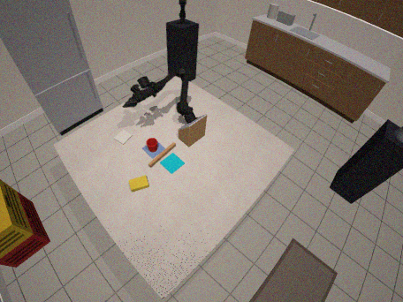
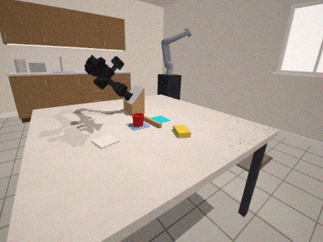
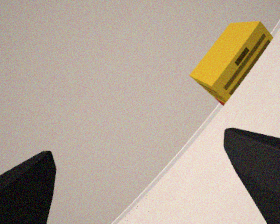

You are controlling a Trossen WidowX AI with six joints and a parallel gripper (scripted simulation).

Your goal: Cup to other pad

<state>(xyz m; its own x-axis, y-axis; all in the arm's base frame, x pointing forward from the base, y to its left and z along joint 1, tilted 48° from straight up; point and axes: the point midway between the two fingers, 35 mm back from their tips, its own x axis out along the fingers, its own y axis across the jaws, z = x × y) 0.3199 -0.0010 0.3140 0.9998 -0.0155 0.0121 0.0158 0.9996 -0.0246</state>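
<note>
A red cup [image 1: 152, 144] stands upright on a blue pad [image 1: 154, 150] near the middle of the table; it also shows in the exterior view [image 2: 138, 119]. A cyan pad [image 1: 172, 162] lies just beyond a wooden bar [image 1: 162, 154] from it, also seen in the exterior view [image 2: 160, 119]. My gripper [image 1: 132, 100] is open and empty, raised high above the table's far left part, well away from the cup. In the wrist view the two dark fingers show, wide apart, with nothing between them. The marbles are not visible.
A tan wedge block [image 1: 193, 130] stands by the arm's base. A yellow block [image 1: 139, 183] and a white flat tile [image 1: 123, 136] lie on the table. A yellow-and-red crate [image 3: 231, 60] sits off the table's edge.
</note>
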